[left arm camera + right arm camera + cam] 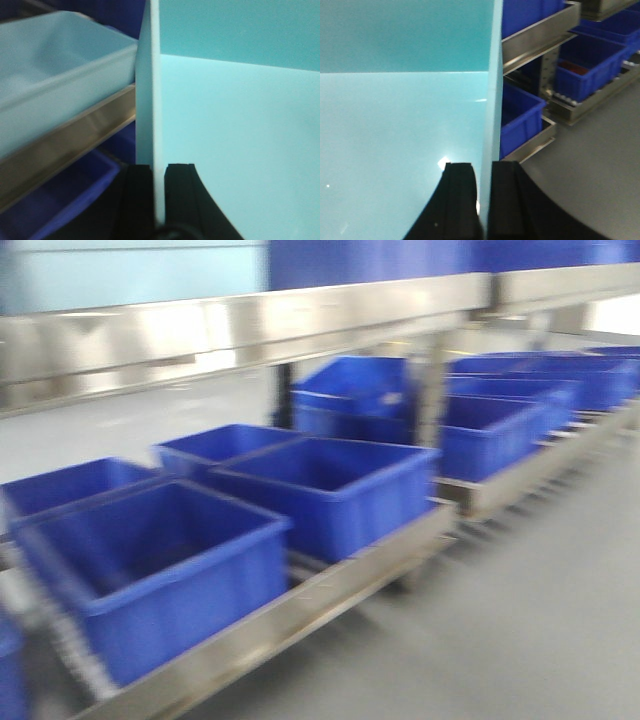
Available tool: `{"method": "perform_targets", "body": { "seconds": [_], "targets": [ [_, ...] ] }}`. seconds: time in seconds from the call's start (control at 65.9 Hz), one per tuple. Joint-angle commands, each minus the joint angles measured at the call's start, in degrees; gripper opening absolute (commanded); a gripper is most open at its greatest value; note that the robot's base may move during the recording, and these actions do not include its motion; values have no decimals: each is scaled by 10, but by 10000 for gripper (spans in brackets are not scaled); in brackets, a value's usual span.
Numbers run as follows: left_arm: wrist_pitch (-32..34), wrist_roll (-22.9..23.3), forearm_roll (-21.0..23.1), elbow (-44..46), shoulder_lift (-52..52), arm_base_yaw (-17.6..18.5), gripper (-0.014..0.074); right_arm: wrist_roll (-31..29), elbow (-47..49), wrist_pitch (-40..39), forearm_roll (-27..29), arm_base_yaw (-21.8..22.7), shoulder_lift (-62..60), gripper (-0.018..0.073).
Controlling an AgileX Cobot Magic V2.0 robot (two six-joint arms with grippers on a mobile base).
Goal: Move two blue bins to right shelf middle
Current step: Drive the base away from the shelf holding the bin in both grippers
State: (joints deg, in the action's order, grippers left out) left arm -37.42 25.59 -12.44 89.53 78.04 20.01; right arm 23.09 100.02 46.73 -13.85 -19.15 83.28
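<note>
The left hand (159,171) is clamped on the thin upright wall of a pale blue bin (240,150). One black finger sits on each side of the wall, and the bin's inside lies to the picture's right. The right hand (482,169) pinches a thin upright pale blue wall in the same way, with the bin's floor spreading to the picture's left. It looks like the opposite wall of the same bin, though no view shows both hands together.

Just past the left hand a steel rail (75,145) slants across. A second pale bin (50,70) sits above it and a dark blue bin (75,200) below.

The front view is blurred. The lower surface (300,610) is steel, and its front edge runs from near left to far right above the grey floor (530,620). The nearest blue bin (170,580) sits at the near end by the front edge, with the next blue bin (340,490) just beside it farther along. Two rear bins (225,445) stand toward the back edge. Beyond an upright post (430,390), a far row of blue bins (490,435) continues to the right. The upper surface (250,325) spans overhead and carries dark blue top bins (370,260).
</note>
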Motion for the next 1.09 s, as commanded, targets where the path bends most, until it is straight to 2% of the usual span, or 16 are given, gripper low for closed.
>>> {"method": "perform_targets", "body": {
  "seconds": [0.0, 1.078],
  "targets": [
    [30, 4, 0, 4, -5, -1, -111, -5, 6, -23, -12, 0, -6, -162],
    [30, 4, 0, 4, -5, -1, -111, -5, 6, -23, -11, 0, -6, -162]
  ]
}}
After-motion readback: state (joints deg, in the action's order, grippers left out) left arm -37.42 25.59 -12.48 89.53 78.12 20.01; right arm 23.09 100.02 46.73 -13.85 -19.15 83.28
